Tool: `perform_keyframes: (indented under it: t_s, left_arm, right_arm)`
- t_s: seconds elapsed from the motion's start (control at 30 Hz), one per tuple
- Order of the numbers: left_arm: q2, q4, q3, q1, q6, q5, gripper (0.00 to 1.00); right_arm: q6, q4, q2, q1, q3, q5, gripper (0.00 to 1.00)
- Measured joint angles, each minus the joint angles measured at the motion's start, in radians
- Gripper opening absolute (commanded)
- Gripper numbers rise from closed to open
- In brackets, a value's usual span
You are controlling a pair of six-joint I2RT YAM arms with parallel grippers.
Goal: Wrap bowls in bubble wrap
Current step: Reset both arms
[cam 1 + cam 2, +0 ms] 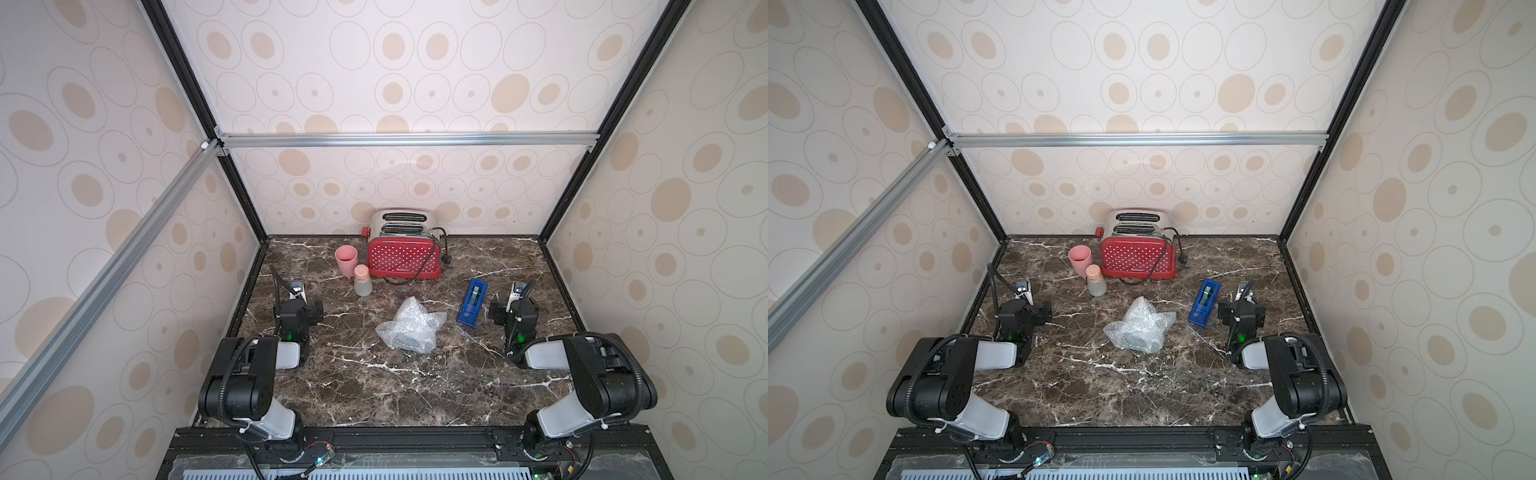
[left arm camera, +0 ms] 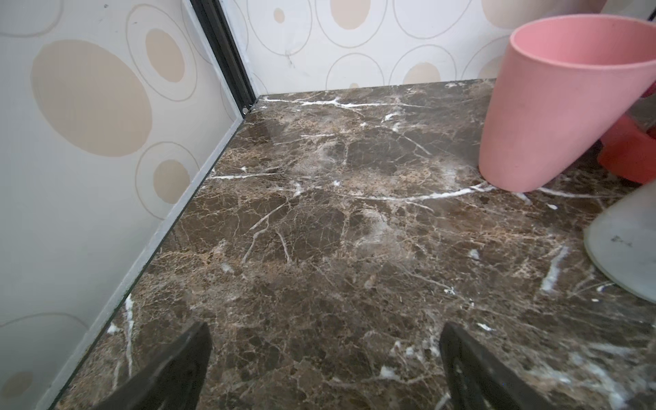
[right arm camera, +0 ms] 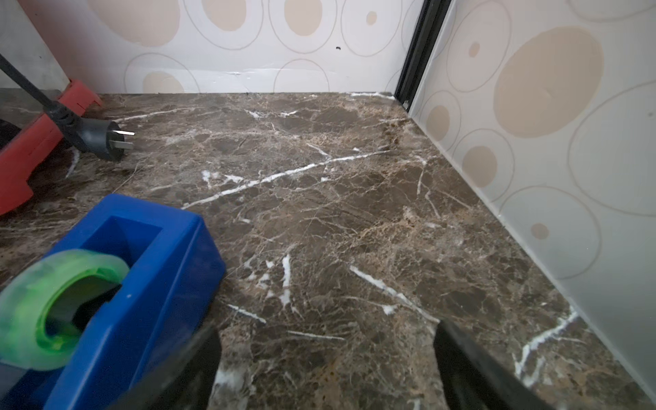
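Note:
A crumpled bundle of bubble wrap (image 1: 409, 328) (image 1: 1138, 330) lies in the middle of the marble table in both top views. A dim round grey shape shows through it; the bowl itself is hidden and its pattern cannot be made out. My left gripper (image 2: 324, 330) is open and empty over bare marble, well to the left of the bundle. My right gripper (image 3: 326, 330) is open and empty too, to the right of the bundle. One of its fingers (image 3: 198, 358) stands close beside the blue tape dispenser (image 3: 135, 284) (image 1: 471, 302).
A red dotted toaster (image 1: 404, 249) stands at the back wall, its plug (image 3: 103, 136) lying on the table. A pink cup (image 1: 346, 259) (image 2: 553, 106) and a frosted corked bottle (image 1: 362, 282) stand left of it. Enclosure walls close the left, right and back sides.

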Motion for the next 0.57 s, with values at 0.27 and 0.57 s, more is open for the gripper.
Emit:
perform_keyframes:
  t_s: [0.27,0.57]
  left_arm:
    - [0.0,0.0,0.0,0.0,0.0,0.01,0.99]
    - [0.001,-0.021,0.018,0.022,-0.011,0.039,0.99]
  right_arm:
    - [0.001,-0.034,-0.003,-0.002,0.005,-0.021,1.0]
    - [0.001,-0.047,-0.003,-0.002,0.005,-0.024,1.0]
